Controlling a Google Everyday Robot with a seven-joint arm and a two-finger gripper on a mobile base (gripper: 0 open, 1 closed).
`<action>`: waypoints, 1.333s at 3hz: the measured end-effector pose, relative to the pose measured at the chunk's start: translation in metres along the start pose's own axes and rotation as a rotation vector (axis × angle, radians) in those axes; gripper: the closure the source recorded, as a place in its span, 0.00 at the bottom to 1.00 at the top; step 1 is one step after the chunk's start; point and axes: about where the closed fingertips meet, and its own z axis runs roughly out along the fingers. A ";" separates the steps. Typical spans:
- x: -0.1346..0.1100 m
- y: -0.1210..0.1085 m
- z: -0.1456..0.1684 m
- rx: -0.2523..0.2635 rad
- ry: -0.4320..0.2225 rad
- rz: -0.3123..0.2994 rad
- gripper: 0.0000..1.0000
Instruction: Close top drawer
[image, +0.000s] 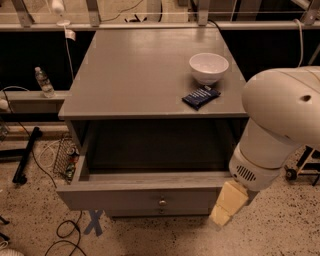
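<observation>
Camera view: top drawer (125, 196) pulled out toward near side. Gripper (227, 204) low at its front right corner; open or closed, can't tell. White bowl (208, 67) and blue packet (201, 96) on cabinet top (135, 70), right.

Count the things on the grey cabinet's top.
2: a white bowl at right rear, a dark packet before it. The claw hangs by the open top drawer's right front corner.

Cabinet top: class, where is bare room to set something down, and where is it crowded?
The cabinet top is bare left and middle, crowded at right by the white bowl and dark packet. The open top drawer looks empty. The tool hangs at its front right corner.
</observation>
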 end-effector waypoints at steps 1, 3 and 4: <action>0.000 0.000 0.000 0.000 0.000 0.000 0.00; -0.001 -0.028 0.076 -0.029 0.111 0.164 0.00; -0.002 -0.038 0.101 -0.036 0.167 0.246 0.00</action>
